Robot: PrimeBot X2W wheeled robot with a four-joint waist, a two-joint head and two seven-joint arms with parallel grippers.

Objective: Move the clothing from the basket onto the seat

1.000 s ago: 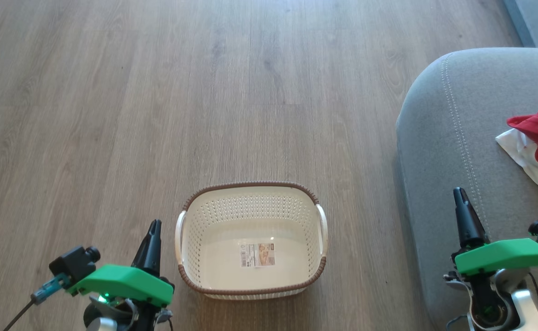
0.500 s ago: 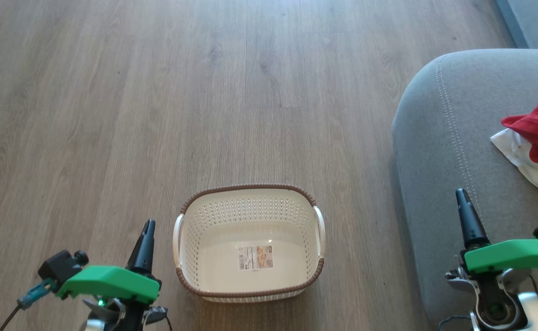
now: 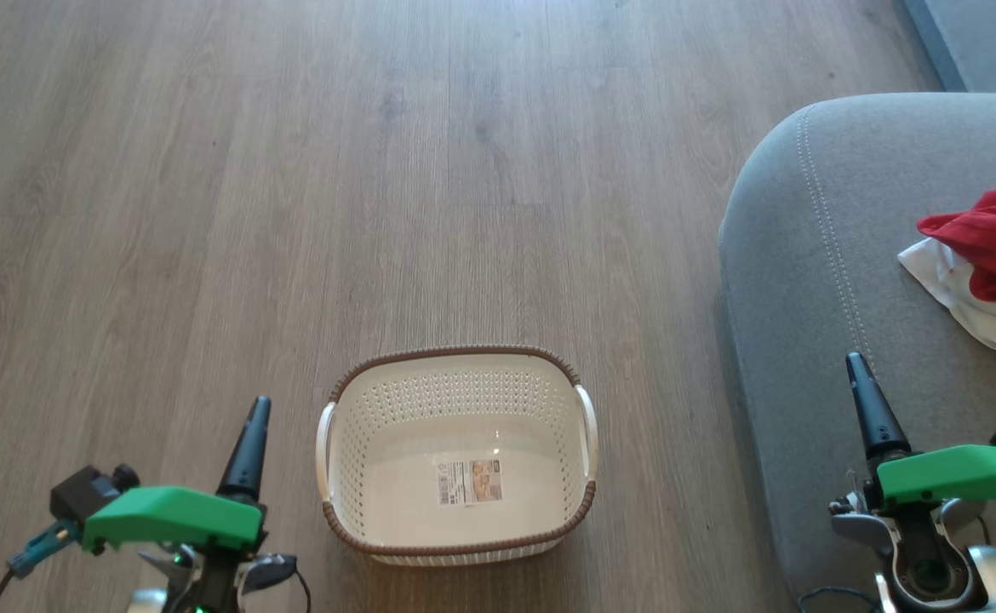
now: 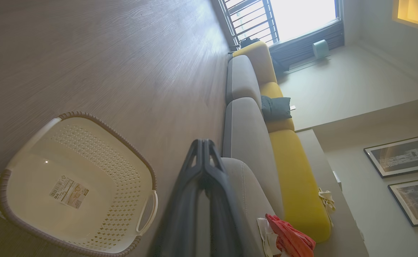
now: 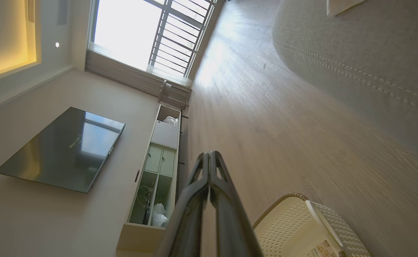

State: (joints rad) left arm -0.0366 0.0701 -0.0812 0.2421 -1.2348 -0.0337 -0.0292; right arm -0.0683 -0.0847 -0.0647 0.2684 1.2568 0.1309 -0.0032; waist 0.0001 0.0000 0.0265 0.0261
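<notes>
Your basket (image 3: 455,351) stands empty on the floor (image 3: 294,170), so the clothing (image 3: 987,255), heaped on the seat (image 3: 813,255) well in from its stitched edge, looks not yet put in. That is likely why your left claw (image 3: 258,409) and right claw (image 3: 853,363) hang pinched together, gripping nothing, either side of the basket.

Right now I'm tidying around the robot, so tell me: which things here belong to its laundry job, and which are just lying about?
Belong to the job:
- basket, on the floor
- red clothing, lying on the seat
- grey seat

Just lying about:
- dark pillow on the sofa
- television
- framed pictures
- shelf unit
</notes>
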